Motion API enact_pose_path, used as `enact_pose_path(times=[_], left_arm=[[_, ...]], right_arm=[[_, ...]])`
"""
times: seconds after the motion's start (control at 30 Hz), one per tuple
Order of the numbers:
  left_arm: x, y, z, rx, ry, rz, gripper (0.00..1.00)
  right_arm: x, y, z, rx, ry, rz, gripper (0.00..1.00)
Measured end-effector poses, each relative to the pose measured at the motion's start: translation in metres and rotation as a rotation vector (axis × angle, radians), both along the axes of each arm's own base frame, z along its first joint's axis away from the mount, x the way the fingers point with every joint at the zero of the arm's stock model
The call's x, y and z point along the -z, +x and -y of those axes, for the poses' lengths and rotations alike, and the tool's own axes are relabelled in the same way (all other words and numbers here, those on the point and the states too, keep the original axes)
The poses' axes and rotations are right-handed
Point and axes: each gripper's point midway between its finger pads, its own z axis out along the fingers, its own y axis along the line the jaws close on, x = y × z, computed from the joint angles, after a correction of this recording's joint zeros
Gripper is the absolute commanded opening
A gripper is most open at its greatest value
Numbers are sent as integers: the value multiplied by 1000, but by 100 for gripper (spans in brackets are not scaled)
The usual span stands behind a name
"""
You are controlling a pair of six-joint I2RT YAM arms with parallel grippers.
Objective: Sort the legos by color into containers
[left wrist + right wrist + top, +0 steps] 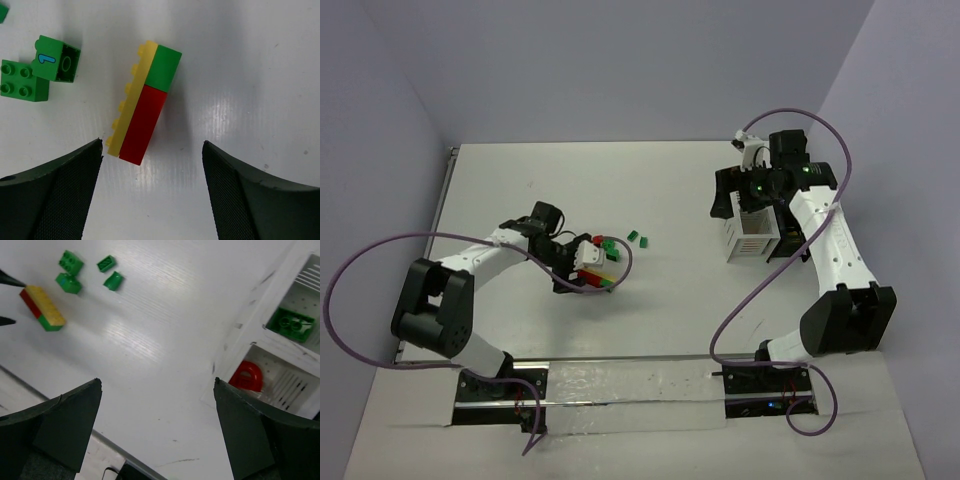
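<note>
The left gripper (152, 145) hangs released over the white table (260, 75), its black fingers (60, 195) spread wide and grasping nothing. At twelve o'clock from the gap lies a tilted plastic block of yellow, green and red bricks (145, 102). Its yellow corner is just beside the left fingertip. Two small green plastic bricks (20, 82) sit at ten o'clock, touching each other, one printed with a blue 1. The right gripper (157, 382) is also spread and empty. At its three o'clock stands the white slatted plastic box (250, 325). One compartment holds a green brick (291, 324), and the next holds a red arched piece (246, 376).
</note>
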Motion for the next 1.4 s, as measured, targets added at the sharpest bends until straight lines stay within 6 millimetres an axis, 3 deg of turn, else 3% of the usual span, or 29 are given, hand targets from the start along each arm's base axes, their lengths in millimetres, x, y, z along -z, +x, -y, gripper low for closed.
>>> enact_pose_path(times=[0.2,0.33,0.53,0.77,0.83,0.93,1.03,1.17,1.3,1.4], left_arm=[[5,20,6,19,-15,81,72],[9,32,9,18,-16,126,67],[25,19,15,67,11,134,69],[32,9,23,127,22,129,40],[34,8,23,130,26,121,21],[34,7,25,118,34,117,0],[29,7,28,41,47,86,0],[-6,26,37,-175,17,68,0],[-79,54,47,-431,-118,124,0],[-135,63,54,-554,-237,160,0]], right_arm=[[-9,-13,-24,-73,124,-21,100],[-5,-23,-37,-107,202,-68,100],[9,-41,-54,-126,324,-181,100],[14,-42,-63,-135,395,-246,100],[13,-42,-64,-136,404,-247,100],[12,-39,-65,-126,411,-244,100],[9,-35,-65,-107,419,-227,100],[-8,-26,-66,-61,449,-170,100],[-33,-19,-75,-44,505,-110,100],[-46,-18,-98,-86,548,-111,99]])
